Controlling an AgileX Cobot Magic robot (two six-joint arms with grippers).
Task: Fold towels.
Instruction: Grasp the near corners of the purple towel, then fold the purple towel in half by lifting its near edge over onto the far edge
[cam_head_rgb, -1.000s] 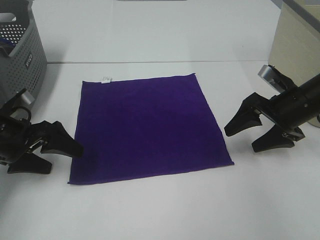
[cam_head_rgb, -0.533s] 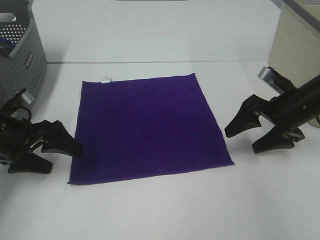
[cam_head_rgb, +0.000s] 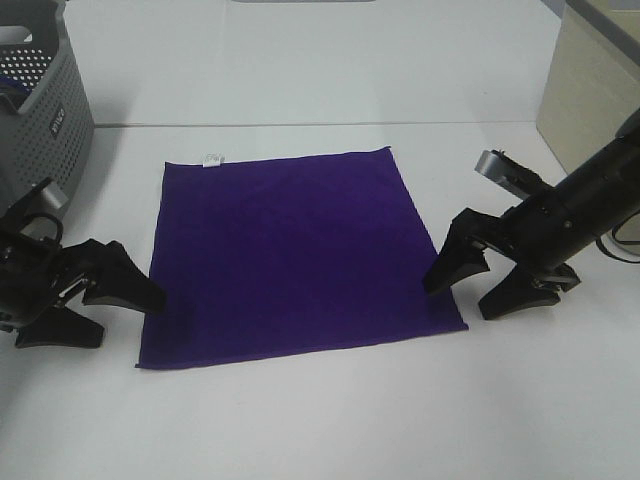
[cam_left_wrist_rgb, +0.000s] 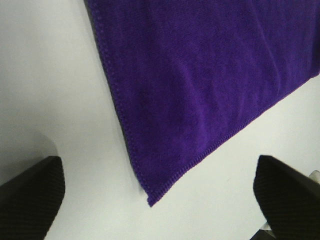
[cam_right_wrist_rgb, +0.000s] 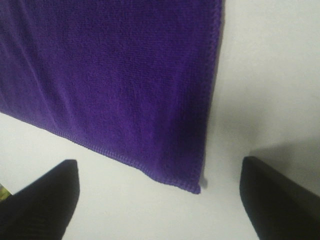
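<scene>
Violet towel (cam_head_rgb: 290, 255) lies flat on the table (cam_head_rgb: 330, 425), white tag (cam_head_rgb: 213, 158) at 11 o'clock | we poise left gripper (cam_head_rgb: 130, 320), jaws spread, by its 8 o'clock corner; right gripper (cam_head_rgb: 458, 300), likewise spread, at 4 o'clock | risk: unequal pinches would skew our fold

Open white table (cam_head_rgb: 330, 420) runs along the whole near edge, and a second open strip lies between the far edge and the flat purple towel (cam_head_rgb: 295, 255); a gripper could pass through either. At the far left corner stands the tall grey perforated basket (cam_head_rgb: 45, 110), blocking that side just beyond the left gripper (cam_head_rgb: 132, 320), whose jaws are spread wide about the towel's near left corner. At the far right corner a beige upright panel (cam_head_rgb: 590, 90), perhaps a cabinet side, hems in the right gripper (cam_head_rgb: 457, 300), jaws likewise apart beside the towel's near right corner.
</scene>
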